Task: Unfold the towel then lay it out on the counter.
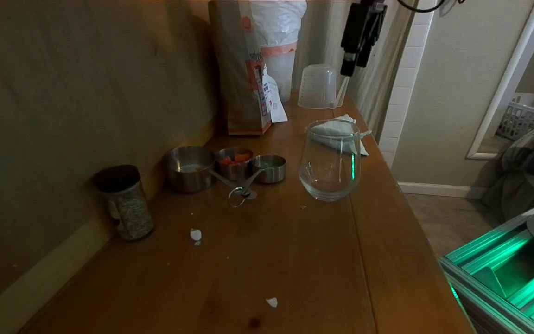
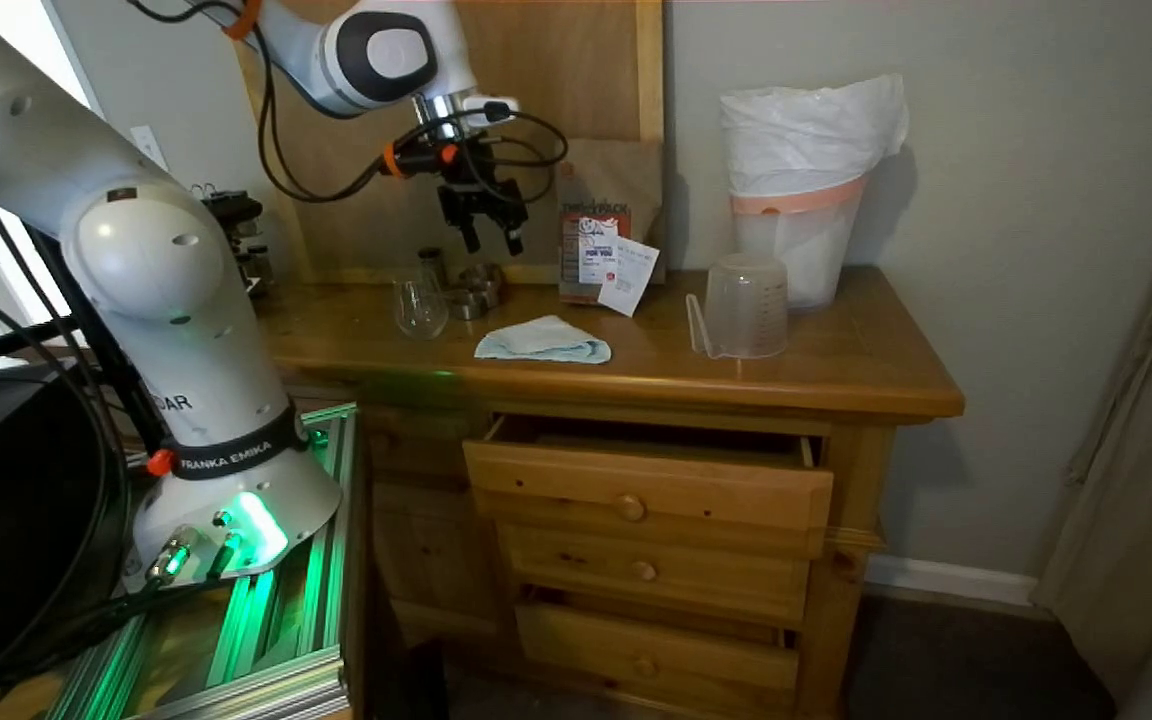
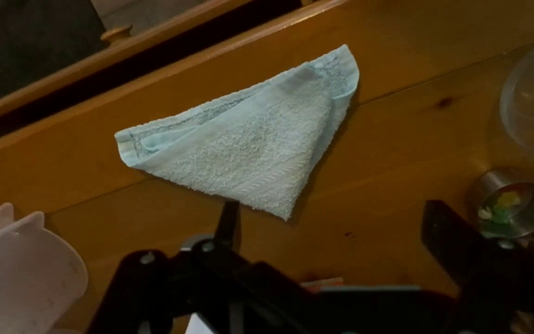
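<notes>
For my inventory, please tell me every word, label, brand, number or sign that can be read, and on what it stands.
"FRANKA EMIKA": black band on the robot arm.
"DAR", perhaps incomplete: robot arm, above that band.
"PACK", beginning unclear: paper bag.
"FOR YOU": white label on the bag.
Too small or blurred: the bag's other print, writing on the tilted card, marks on the clear jug.
</notes>
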